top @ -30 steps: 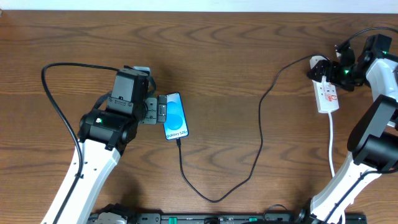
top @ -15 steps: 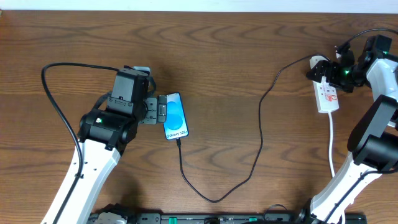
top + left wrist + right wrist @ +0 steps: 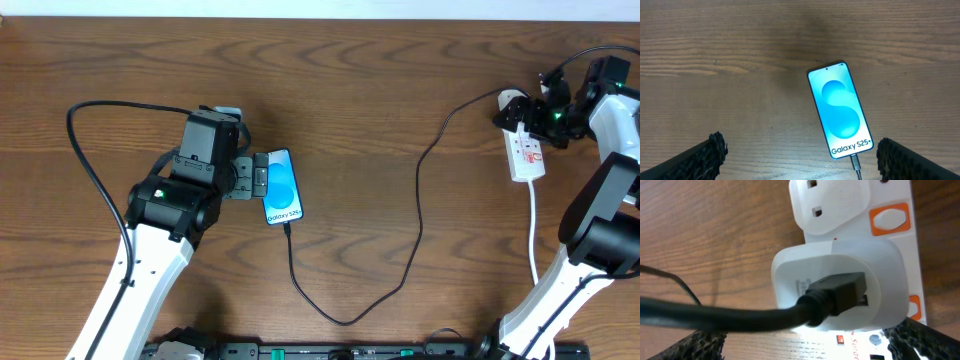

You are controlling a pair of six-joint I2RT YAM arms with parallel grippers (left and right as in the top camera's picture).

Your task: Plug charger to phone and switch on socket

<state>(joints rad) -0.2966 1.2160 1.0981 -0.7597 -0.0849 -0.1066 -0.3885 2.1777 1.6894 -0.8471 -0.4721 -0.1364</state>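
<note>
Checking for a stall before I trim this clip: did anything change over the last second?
Nothing visibly changed. The left gripper stays open by the phone, and the right gripper stays open at the plug end of the socket. The charger is still in the phone, its cable in the same loop across the table.

The worktop [image 3: 380,80] is dark brown with wavy wood grain. The phone [image 3: 841,111] has a black frame and a pale blue screen with brighter blue rounds and dark lettering. The charger [image 3: 740,316] is black. The socket [image 3: 527,155] is white with orange-red switches.
</note>
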